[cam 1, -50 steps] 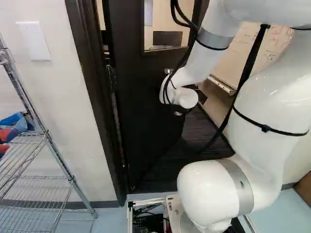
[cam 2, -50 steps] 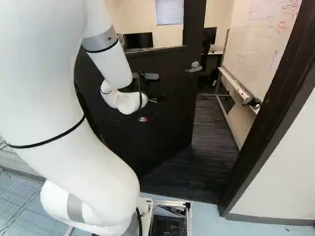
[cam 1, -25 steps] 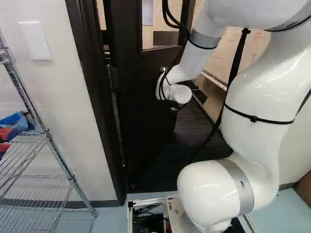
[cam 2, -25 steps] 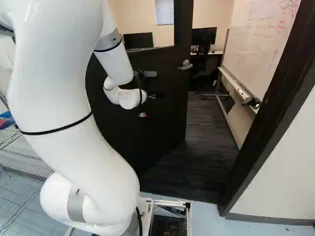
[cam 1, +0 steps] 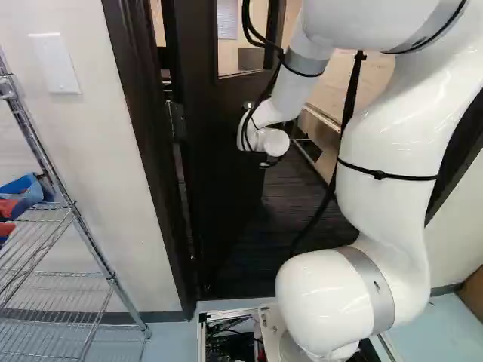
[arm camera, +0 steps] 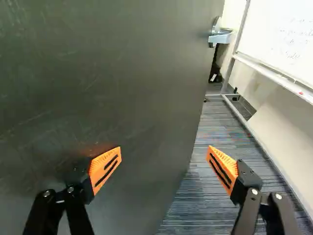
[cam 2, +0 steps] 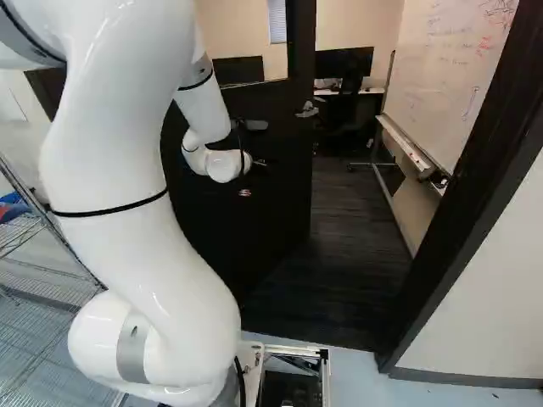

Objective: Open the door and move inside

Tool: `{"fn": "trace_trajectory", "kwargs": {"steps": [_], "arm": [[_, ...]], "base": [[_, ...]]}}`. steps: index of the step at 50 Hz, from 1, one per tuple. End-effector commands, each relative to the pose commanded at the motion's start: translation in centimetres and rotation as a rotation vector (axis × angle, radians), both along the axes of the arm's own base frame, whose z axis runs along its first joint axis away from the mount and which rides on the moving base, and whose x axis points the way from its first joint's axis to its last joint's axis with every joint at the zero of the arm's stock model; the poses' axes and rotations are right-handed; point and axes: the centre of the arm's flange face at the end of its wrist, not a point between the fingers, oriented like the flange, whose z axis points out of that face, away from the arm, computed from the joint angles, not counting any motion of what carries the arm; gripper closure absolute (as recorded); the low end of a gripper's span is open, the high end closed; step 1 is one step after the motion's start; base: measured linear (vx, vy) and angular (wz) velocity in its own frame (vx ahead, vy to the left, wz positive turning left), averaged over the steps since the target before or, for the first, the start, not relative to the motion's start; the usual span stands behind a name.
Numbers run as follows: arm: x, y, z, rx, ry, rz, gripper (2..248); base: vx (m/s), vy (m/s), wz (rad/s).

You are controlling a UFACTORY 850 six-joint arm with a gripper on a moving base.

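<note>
Arm (cam 2: 127,229) bent, reaching ahead to door (cam 2: 284,186), gripper (cam 2: 257,164) spread wide (one finger near door's face, other beyond its edge), wrist farther forward, door swung farther inward than before

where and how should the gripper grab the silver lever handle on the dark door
I'd take the silver metal lever handle by its bar, coming from the near face of the dark flat door, one finger above and one below: the bar looks slim and roughly level, beside the door's free edge.
</note>
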Motion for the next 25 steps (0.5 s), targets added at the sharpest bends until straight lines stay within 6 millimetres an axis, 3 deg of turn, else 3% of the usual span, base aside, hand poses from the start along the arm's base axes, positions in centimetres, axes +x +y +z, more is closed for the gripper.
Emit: {"fn": "trace_trajectory", "kwargs": {"steps": [25], "arm": [[2.7, 1.5, -0.2, -0.018, -0.012, 0.057, 3]], "base": [[0.000, 0.000, 0.000]]}}
